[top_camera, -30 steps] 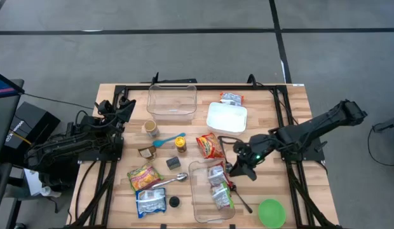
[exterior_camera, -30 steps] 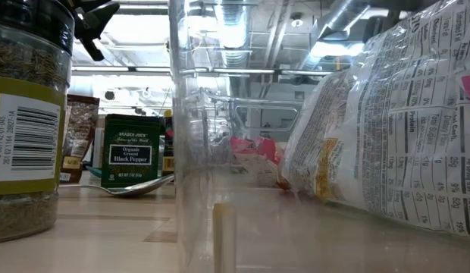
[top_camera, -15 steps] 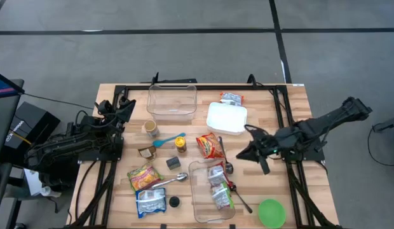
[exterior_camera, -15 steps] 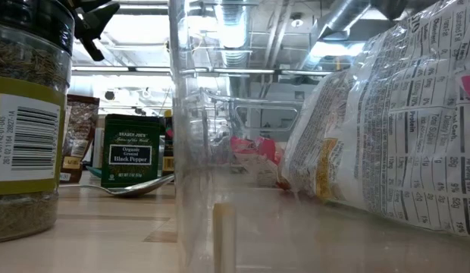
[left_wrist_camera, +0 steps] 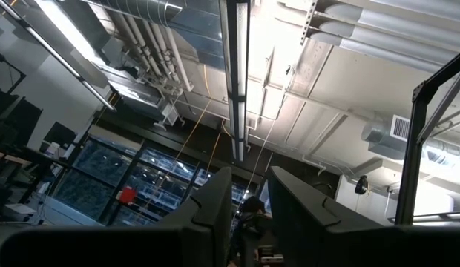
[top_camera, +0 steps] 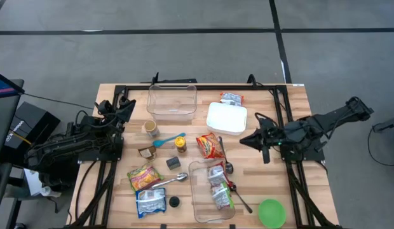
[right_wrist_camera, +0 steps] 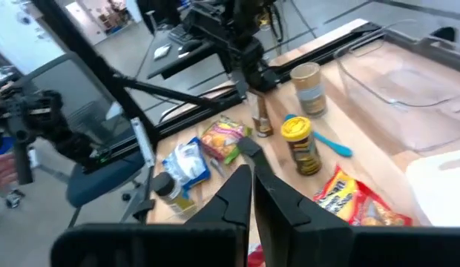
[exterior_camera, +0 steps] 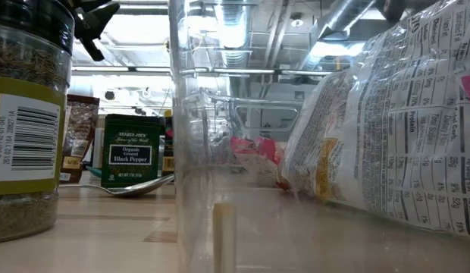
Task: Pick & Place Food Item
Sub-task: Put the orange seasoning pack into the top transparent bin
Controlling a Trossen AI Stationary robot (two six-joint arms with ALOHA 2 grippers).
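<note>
From above, my right gripper (top_camera: pixel 246 140) hangs at about three o'clock of the table's middle, just off the white lidded box (top_camera: pixel 226 117), its fingers pressed together with nothing between them. At six o'clock from it lies the clear tray (top_camera: pixel 211 191), and two silver food packets (top_camera: pixel 217 184) already rest inside. I judge that part of the work done. Left outside are the red noodle packet (top_camera: pixel 210 145) just at the tray's eleven o'clock, the yellow snack bag (top_camera: pixel 143 177) and a silver pouch (top_camera: pixel 150 201) over at its nine o'clock, and a small packet (top_camera: pixel 232 98) near the far edge. A second clear tub (top_camera: pixel 172 102) at twelve o'clock looks empty, though its clear walls make that hard to swear to. My left gripper (top_camera: pixel 125 108) is parked at the table's nine o'clock edge, off the work.

From table height I see only a spice jar (exterior_camera: pixel 26 129), a black pepper tin (exterior_camera: pixel 133 155) and a big printed bag (exterior_camera: pixel 394 129) close up; my left gripper shows at the top left.

My left wrist looks at the ceiling past fingers (left_wrist_camera: pixel 215 215) standing slightly apart, pinching nothing.

My right wrist shows closed fingertips (right_wrist_camera: pixel 241 189), empty, pointing across toward the yellow-capped bottle (right_wrist_camera: pixel 300 144), with the red noodle packet (right_wrist_camera: pixel 356 200) nearer. That packet looks like my next pick.
</note>
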